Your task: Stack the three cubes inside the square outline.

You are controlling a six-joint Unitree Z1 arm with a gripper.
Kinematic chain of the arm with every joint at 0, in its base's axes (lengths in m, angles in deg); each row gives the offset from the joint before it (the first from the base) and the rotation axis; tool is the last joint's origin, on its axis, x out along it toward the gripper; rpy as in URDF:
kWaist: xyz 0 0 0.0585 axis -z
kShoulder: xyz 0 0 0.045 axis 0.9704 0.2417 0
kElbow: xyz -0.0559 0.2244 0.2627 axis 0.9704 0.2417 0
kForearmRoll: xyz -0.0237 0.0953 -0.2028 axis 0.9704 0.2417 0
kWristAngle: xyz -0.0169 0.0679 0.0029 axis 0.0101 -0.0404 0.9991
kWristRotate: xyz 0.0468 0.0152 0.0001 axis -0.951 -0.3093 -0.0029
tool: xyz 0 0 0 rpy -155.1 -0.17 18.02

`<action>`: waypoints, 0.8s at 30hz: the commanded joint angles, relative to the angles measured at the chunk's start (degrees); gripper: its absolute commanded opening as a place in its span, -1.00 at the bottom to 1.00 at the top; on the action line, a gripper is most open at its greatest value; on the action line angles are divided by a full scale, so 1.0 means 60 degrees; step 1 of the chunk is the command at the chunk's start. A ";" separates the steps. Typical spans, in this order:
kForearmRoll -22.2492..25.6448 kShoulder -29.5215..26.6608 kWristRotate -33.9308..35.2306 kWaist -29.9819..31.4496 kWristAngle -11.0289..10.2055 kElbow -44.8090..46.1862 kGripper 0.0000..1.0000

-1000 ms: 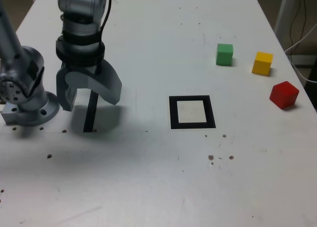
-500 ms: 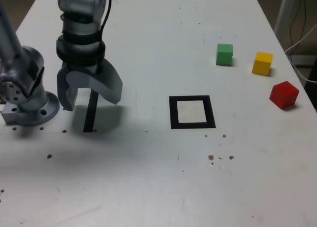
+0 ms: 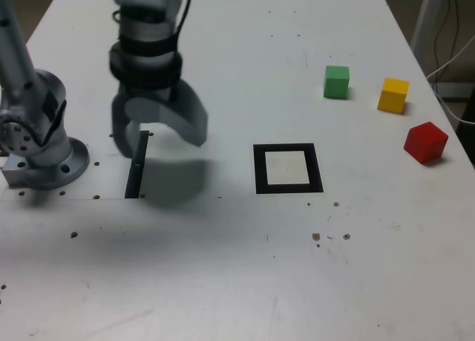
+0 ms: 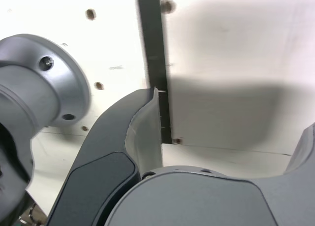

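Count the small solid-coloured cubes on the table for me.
3, all toward the exterior view's right, none inside the black square outline: green cube, yellow cube beside it, red cube nearest the edge. None seems hidden.

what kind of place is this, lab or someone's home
Most likely a robotics lab bench: an arm's base bolted to a white table, a taped square outline marked as a target, and test cubes such as the green cube.

No readable text

No letters, numbers, labels or brand marks can be made out in either view; any fine print is perhaps too small to show.
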State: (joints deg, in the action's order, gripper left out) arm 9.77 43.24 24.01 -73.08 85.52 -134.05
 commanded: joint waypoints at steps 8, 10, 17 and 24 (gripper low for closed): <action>0.1068 0.0962 -0.0123 -0.0013 -0.0235 -0.2245 0.99; 0.1289 0.1203 -0.0189 -0.0023 -0.0303 -0.2736 0.99; 0.1982 0.2077 -0.0501 -0.0177 -0.0522 -0.4374 0.99; 0.2432 0.3062 -0.0811 -0.0196 -0.0663 -0.6084 0.99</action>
State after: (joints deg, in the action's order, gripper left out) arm 23.89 60.48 19.47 -74.17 81.75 -169.07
